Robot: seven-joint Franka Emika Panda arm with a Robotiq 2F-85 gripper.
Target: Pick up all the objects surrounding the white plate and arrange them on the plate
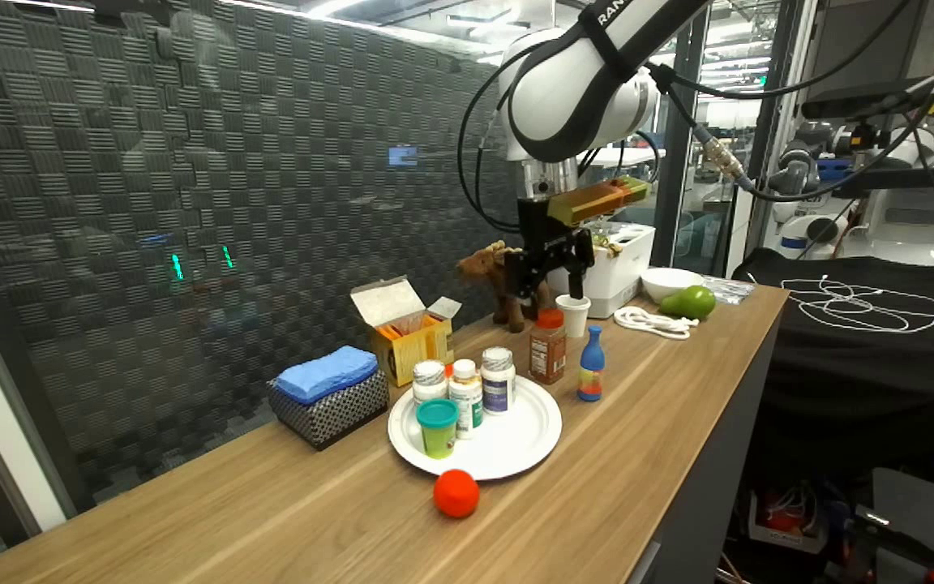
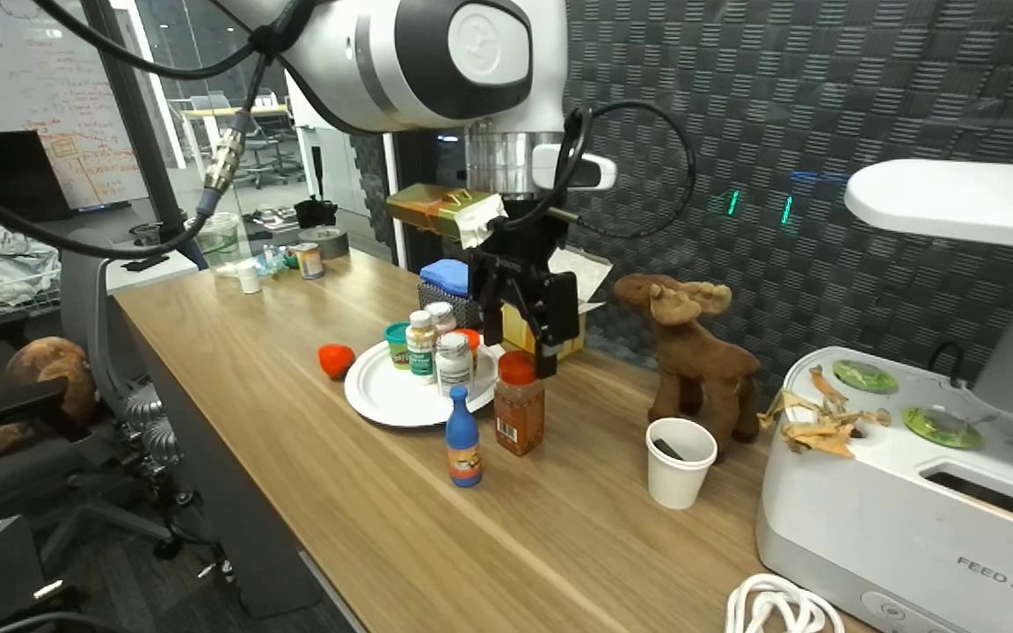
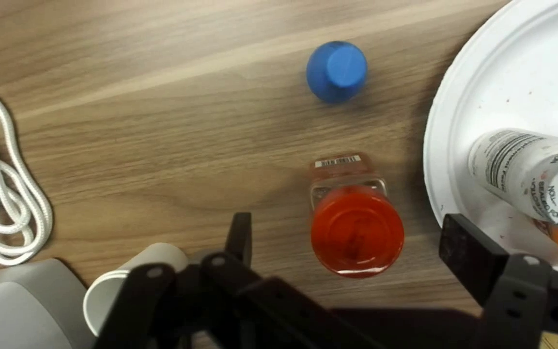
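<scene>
The white plate [image 1: 528, 450] bears white-capped bottles [image 1: 465, 399], a green jar with a teal lid [image 1: 438, 430] and, partly hidden, an orange-red lidded thing [image 2: 469, 338]. An orange-capped jar [image 1: 548, 349] stands upright on the table beside the plate. A blue bottle [image 2: 462, 444] stands upright near it; it also shows in the wrist view [image 3: 337, 71]. A small red piece [image 1: 456, 493] lies beside the plate, outside the wrist view. My gripper [image 3: 354, 245] is open and empty, pointing down above the orange cap [image 3: 357, 232]. Its fingers are on either side of the cap, apart from it.
A yellow-orange box [image 1: 414, 349] and a black box with a blue top [image 1: 329, 381] stand by the wall. A white cup [image 2: 681, 466], a brown plush moose [image 2: 704, 360], a white planter [image 2: 893, 501] and white rope [image 3: 7, 194] are on the jar's other side.
</scene>
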